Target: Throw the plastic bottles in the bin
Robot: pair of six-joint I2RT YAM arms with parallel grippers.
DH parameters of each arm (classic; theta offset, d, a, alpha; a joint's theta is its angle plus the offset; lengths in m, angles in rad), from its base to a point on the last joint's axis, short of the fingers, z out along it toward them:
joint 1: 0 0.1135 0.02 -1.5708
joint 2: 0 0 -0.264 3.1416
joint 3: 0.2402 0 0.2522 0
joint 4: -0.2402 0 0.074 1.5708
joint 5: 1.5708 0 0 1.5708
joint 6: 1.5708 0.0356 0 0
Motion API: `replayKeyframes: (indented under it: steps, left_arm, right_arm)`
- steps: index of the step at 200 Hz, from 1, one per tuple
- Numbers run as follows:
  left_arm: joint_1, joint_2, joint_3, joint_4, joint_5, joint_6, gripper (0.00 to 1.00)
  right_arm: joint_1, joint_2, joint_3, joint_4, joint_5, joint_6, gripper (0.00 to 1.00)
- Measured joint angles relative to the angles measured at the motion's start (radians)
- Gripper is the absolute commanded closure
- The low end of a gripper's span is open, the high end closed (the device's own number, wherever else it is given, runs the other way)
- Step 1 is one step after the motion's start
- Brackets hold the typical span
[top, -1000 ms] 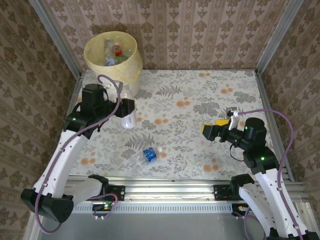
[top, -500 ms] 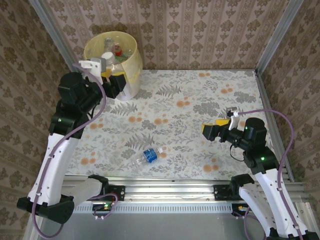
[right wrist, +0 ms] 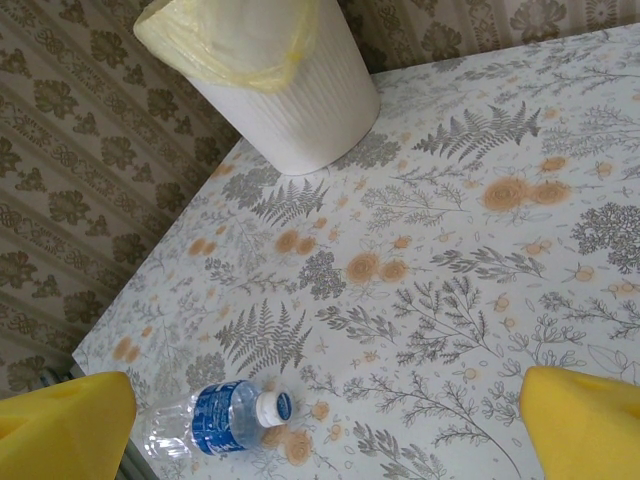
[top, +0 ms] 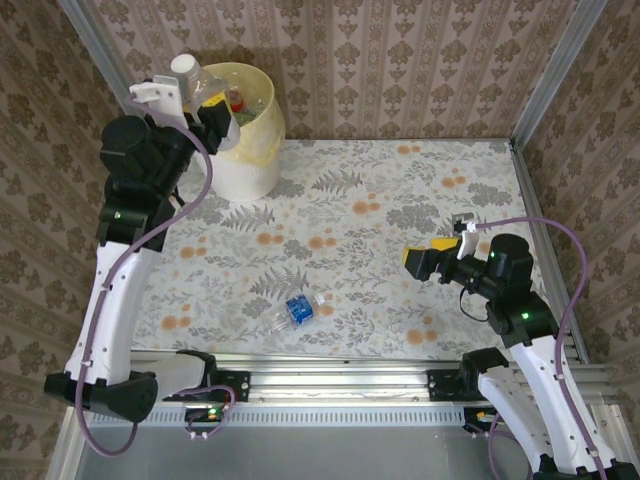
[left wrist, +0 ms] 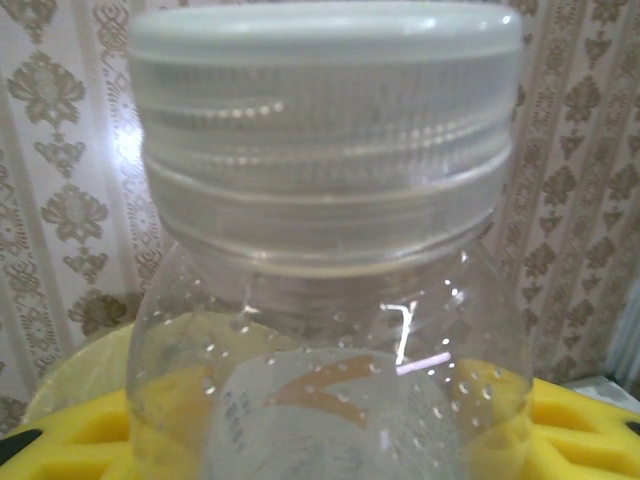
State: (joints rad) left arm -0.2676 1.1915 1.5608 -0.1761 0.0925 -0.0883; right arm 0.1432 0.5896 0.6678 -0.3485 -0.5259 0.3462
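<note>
Our left gripper (top: 203, 103) pinches a capped bottle (top: 187, 70) above the bin (top: 246, 170), where other bottles (top: 234, 100) already lie. Our right gripper (top: 428, 254) hangs spread. One blue bottle (top: 297, 310) waits on the table (top: 400, 180).

Brown damask-striped wallpaper (top: 400, 70) rises on three sides of the desk (top: 380, 270), whose pale top is printed with grey ferns and orange flowers.

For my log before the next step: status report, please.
Left gripper shut on clear bottle, above the bin rim. Right gripper open, holding nothing. Blue-label bottle lying on table. Nothing blocks the bin.
</note>
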Motion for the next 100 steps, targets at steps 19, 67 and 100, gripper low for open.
replayKeyframes:
  steps: [19,67,100]
  left_arm:
    - [0.023,0.029,0.002,0.033,-0.013,0.008,0.57]
    - [0.067,0.138,0.054,0.099,-0.04,0.019,0.57]
    - [0.102,0.269,0.202,0.085,-0.059,0.059,0.57]
  right_arm:
    - [0.0,0.012,0.001,0.0,0.0,-0.001,0.0]
    - [0.001,0.028,0.001,0.0,0.001,-0.003,0.0]
    - [0.002,0.028,0.001,0.0,0.008,-0.004,0.0]
